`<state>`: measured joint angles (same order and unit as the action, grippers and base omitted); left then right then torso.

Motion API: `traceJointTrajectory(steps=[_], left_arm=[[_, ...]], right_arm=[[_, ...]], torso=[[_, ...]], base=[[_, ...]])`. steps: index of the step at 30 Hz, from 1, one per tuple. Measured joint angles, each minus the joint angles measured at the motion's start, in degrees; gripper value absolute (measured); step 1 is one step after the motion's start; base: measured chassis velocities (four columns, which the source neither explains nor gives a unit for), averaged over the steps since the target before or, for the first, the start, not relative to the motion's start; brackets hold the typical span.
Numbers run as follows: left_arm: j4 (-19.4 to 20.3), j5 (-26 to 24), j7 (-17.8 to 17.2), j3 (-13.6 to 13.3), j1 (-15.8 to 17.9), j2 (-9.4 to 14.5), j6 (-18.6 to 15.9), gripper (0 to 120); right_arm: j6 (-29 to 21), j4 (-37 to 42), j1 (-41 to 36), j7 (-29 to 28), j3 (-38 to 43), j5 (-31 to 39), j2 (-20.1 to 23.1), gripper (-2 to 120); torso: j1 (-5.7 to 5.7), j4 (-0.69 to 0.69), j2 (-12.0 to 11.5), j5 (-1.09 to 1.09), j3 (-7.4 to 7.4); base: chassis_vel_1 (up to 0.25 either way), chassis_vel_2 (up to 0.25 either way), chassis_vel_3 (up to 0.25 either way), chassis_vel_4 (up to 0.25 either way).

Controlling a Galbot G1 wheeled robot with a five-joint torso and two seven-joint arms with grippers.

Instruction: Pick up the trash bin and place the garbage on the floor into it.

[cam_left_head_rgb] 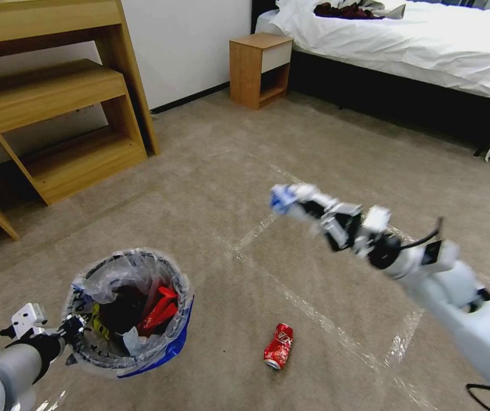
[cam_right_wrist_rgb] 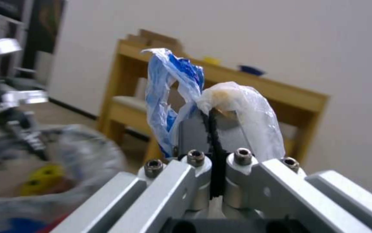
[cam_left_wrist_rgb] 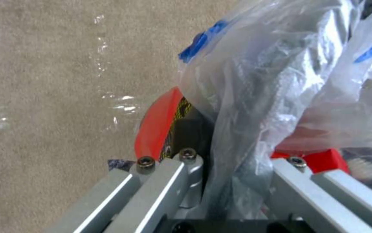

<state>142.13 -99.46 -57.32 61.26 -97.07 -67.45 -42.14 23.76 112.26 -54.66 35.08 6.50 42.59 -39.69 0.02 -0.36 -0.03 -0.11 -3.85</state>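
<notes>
A bedroom's beige carpet floor (cam_left_head_rgb: 210, 188). The left gripper (cam_left_head_rgb: 71, 330) clamps the trash bin (cam_left_head_rgb: 128, 311) by its rim. Right of the bin, the right gripper (cam_left_head_rgb: 282, 198) pinches a plastic wrapper (cam_right_wrist_rgb: 181, 94). It should probably be released only above the bin's opening. A red can (cam_left_head_rgb: 278, 346) lies nearby.

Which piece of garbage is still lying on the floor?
The crushed red can, on the beige carpet beside the plastic-lined trash bin; other red litter sits inside the bin.

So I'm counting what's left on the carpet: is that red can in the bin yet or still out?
Still out. The red can lies on its side on the carpet, beside the bin, untouched by either gripper.
</notes>
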Motion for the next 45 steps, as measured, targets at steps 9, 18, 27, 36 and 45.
traceJointTrajectory(steps=[9, 18, 27, 36, 45], left_arm=[[-0.22, 0.52, 0.09, -0.65, 0.15, -0.40, 0.00, 0], [-0.55, 0.88, 0.17, -0.16, -0.16, -0.32, 0.00, 0], [-1.27, 1.29, 0.20, -0.65, 0.51, -0.51, 0.00, 0], [-1.56, 1.32, 0.23, -0.50, 0.56, -0.37, 0.00, 0], [-1.65, 1.43, 0.23, -0.55, 0.57, -0.22, 0.00, 0]], right_arm=[[-0.90, -2.52, 10.32, 0.92, -16.80, -1.57, -3.50, 0], [0.16, -11.42, 21.82, 1.73, -29.69, -2.70, -10.60, 0], [0.33, -14.78, 28.98, 1.77, -38.25, -2.00, -14.32, 0], [0.37, -15.34, 32.37, 1.67, -43.44, -2.35, -16.56, 0], [-0.02, -15.37, 36.16, 1.38, -47.97, -2.73, -18.21, 0]], torso=[[0.00, 0.00, 0.00, -0.01, 0.00], [0.00, 0.00, 0.00, -0.01, -0.01], [0.00, -0.01, 0.00, -0.01, 0.00], [0.00, 0.00, 0.00, -0.01, 0.00], [0.00, 0.00, 0.00, -0.01, 0.00]], base=[[0.000, 0.000, 0.000, 0.000], [0.000, 0.000, 0.000, 0.000], [0.000, 0.000, 0.000, 0.000], [0.000, 0.000, 0.000, 0.000], [0.000, 0.000, 0.000, 0.000]])
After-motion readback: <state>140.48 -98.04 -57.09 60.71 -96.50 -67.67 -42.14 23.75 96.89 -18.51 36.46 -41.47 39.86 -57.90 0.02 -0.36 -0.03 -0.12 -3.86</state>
